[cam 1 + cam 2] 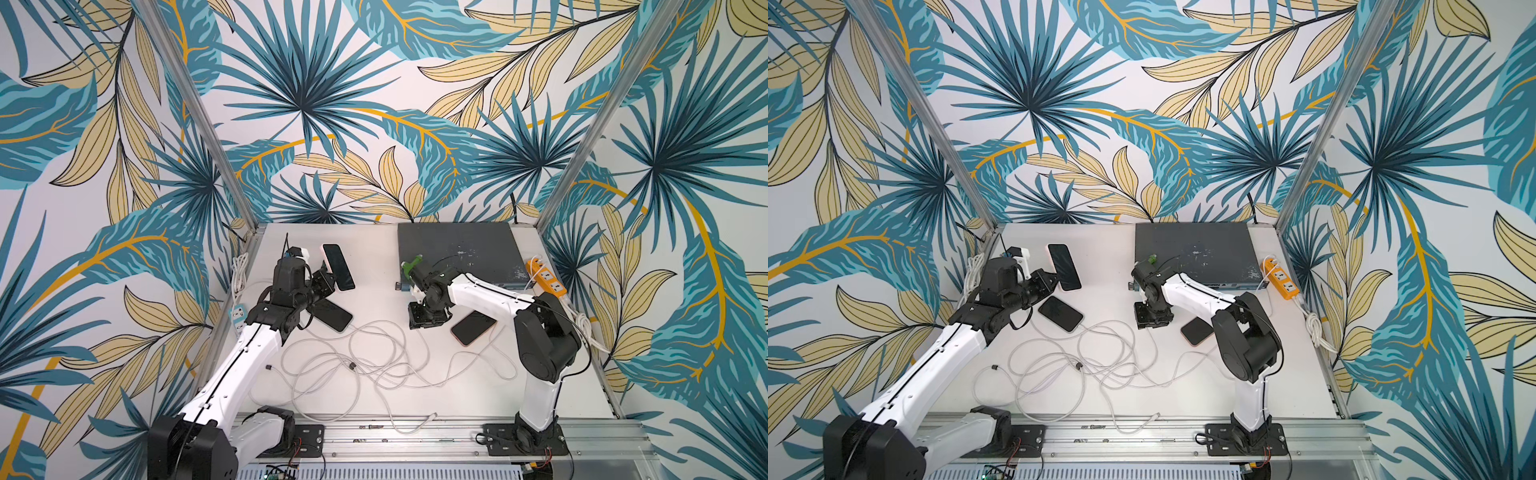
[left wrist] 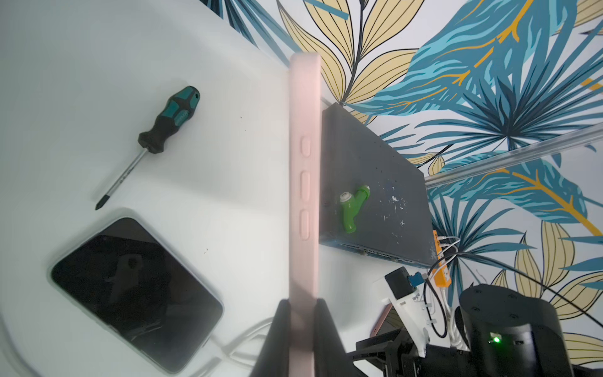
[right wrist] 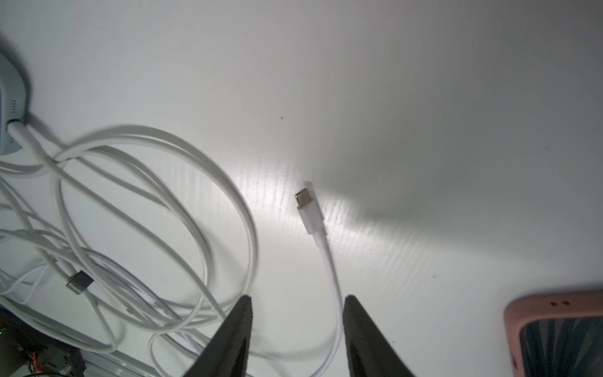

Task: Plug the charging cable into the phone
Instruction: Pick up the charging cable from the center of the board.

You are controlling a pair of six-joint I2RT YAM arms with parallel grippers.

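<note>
Two end effectors split this job. The left end effector (image 2: 301, 305) is clamped on one end of the pink-cased phone (image 2: 305, 163) and holds it on edge above the worktop (image 2: 228, 212), at the far left of the scene. I cannot tell where its port sits. The right end effector (image 3: 298, 298) hangs low with its jaws apart. The white charging cable (image 3: 332, 277) runs between them, close to one finger and not pinched. Its plug (image 3: 308, 212) lies flat on the worktop just ahead of the fingertips.

The step in hand looks like picking up the plug. A good grip would land on the stiff white plug body, not on the soft cord now between the jaws, because a pinched cord lets the tip droop and twist. So the end effector should shift forward, centre on the body and leave the metal tip sticking out. The left side only needs to keep the phone steady.

Only the right wrist view shows the plug and the open gap; in both top views the wrist hides them. The left wrist view alone shows the phone's side buttons and a screwdriver (image 2: 156, 137). The top views add the tangle of cords, a dark phone (image 1: 332, 316) lying under the left arm and another phone (image 1: 473, 328) beside the right arm.
</note>
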